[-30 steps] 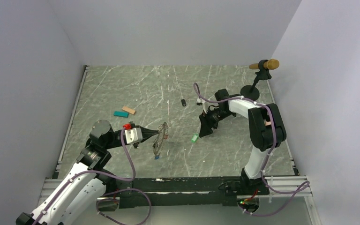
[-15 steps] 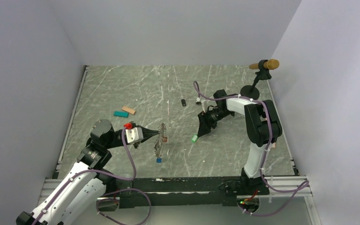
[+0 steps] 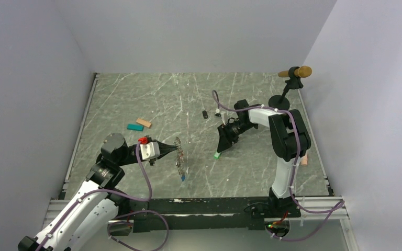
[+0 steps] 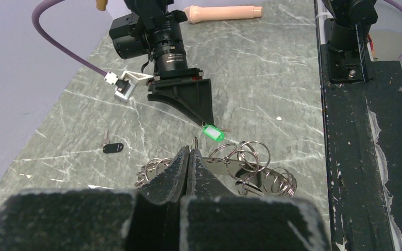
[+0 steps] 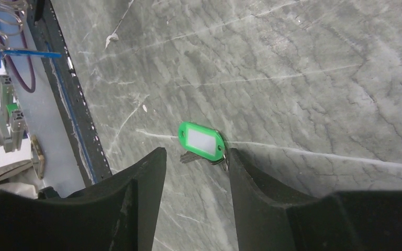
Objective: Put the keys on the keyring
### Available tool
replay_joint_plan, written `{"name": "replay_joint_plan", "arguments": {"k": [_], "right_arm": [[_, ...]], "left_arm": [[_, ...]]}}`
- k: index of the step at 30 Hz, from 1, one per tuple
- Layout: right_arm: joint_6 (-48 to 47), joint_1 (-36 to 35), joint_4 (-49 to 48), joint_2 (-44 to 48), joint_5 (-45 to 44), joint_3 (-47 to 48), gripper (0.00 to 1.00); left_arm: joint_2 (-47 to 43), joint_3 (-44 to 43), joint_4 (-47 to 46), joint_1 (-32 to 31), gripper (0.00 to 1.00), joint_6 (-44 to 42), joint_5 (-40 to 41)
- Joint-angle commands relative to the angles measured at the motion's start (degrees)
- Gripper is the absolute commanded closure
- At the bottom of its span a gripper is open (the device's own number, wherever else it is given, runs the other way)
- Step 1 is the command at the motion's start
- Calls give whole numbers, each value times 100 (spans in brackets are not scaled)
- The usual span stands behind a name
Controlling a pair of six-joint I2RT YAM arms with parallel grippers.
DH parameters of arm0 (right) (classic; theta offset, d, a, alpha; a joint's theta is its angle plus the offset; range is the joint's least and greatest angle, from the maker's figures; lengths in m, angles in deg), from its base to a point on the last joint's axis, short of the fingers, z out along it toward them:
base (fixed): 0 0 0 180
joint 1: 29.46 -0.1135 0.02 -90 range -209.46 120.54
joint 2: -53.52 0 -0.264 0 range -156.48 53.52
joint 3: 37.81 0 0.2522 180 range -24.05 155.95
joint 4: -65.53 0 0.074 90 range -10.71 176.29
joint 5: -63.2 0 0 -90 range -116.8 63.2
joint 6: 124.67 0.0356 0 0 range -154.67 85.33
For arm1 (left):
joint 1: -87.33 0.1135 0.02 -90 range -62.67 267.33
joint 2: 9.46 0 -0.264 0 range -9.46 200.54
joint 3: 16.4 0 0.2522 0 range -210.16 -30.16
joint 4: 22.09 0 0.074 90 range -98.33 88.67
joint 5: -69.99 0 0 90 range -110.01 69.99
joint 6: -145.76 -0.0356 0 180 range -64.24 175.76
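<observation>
My left gripper is shut on the keyring, a dark ring fringed with small split rings, and holds it on edge well above the table. The blue key tag hangs at the ring's lower end. In the left wrist view my fingers pinch the keyring. The green key lies flat on the table. My right gripper is open and tilted down over it. In the right wrist view the green key lies at the tips of the right gripper, touching the right finger.
A black key tag lies further back. A teal block and a tan block lie at the left. A stand with a wooden-headed tool is at the back right. A peach cylinder lies near the right arm's base.
The keyring has turned in my left gripper and the blue tag has swung right. My right gripper has shifted a little left, staying over the green key.
</observation>
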Motion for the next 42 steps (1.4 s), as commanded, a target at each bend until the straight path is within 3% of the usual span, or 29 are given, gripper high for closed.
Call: {"name": "replay_joint_plan", "arguments": {"k": [1,6,32,42], "right_arm": [[-33,-40,-64,-207,-393,46,50],[-113,-41,59,-243,-500,95,55],[-337,138,388,-285,-697,117,60],[-302,130,348,-382,-691,131,67]], "left_arm": [[-71,-293,-217,20,100,-147,-203],[-78,-293,-193,24,100,-157,-198],[-95,-302,-140,23,100,-207,-172],[-91,-302,-144,20,100,-209,-172]]}}
